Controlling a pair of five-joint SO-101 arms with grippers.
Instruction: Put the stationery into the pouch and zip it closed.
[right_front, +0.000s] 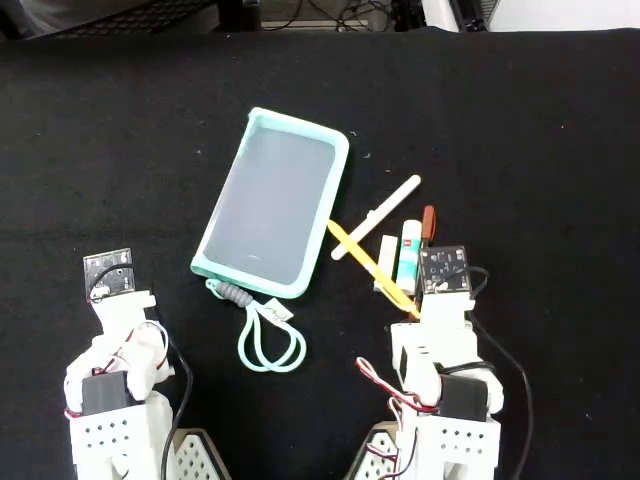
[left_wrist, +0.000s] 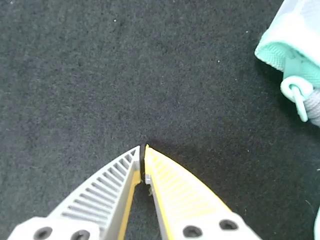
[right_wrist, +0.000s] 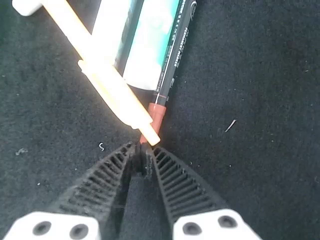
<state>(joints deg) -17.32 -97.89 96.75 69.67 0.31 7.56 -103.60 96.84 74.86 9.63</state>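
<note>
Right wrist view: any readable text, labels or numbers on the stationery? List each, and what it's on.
Black pen with a red end: white print along the barrel, too blurred to read.
White and teal tube: faint marks on the teal band, unreadable.
Pale yellow stick: no print visible.

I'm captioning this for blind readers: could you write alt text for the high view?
A mint-green pouch lies tilted on black cloth, its looped cord trailing toward the near edge. A white pen, a yellow pen, a glue stick and a red-tipped pen cluster by the right arm; the left arm sits over bare cloth.
</note>
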